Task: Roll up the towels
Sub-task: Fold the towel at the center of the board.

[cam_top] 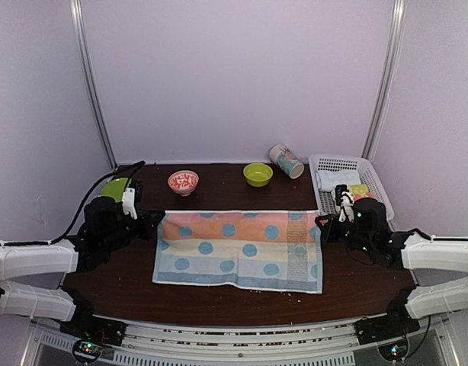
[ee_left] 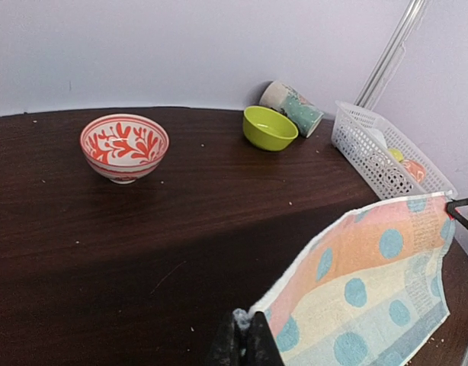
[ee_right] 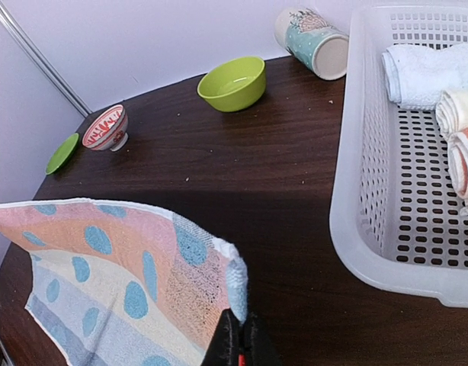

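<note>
Pastel-striped, blue-dotted towel [cam_top: 242, 248] stretches between left gripper [ee_left: 245, 339] and right gripper [ee_right: 238, 335], each clenched on a corner.

Most likely a robotics lab test booth, not a home. Closed in by plain pale walls [cam_top: 234, 76] and a bare metal post [cam_top: 94, 84] at each side. Fitted with a left arm [cam_top: 36, 259] and a right arm [cam_top: 440, 252] above a slotted metal rail [cam_top: 242, 335] along the near edge of a dark wooden surface [cam_top: 234, 301]. Holds only a few household things: patterned bowl [cam_top: 183, 181], green bowl [cam_top: 258, 174], tipped cup [cam_top: 286, 161], white basket [cam_top: 337, 162].
</note>
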Controlling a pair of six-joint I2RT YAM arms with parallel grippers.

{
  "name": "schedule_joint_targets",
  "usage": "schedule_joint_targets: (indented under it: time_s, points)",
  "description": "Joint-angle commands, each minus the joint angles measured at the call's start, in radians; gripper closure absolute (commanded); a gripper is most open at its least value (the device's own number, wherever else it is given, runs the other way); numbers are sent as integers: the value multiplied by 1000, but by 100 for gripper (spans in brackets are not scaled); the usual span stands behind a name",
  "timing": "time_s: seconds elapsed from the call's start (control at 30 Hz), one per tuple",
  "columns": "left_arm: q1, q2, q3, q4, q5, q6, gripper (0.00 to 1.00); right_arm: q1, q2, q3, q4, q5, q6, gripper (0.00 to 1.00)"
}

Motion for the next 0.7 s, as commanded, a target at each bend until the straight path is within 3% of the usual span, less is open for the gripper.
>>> schedule_joint_targets:
  time_s: [0.0,0.33,0.67]
  points:
    - [0,-18,-43,63,55,-37,100,26,-77,-49,11,-3,-14,100]
    - [0,-159,-214,13,-34,-116,100,39,-266,-172,-85,10,34,100]
    - [0,-53,-216,48,-22,-126,100,54,-281,-212,-88,5,90,100]
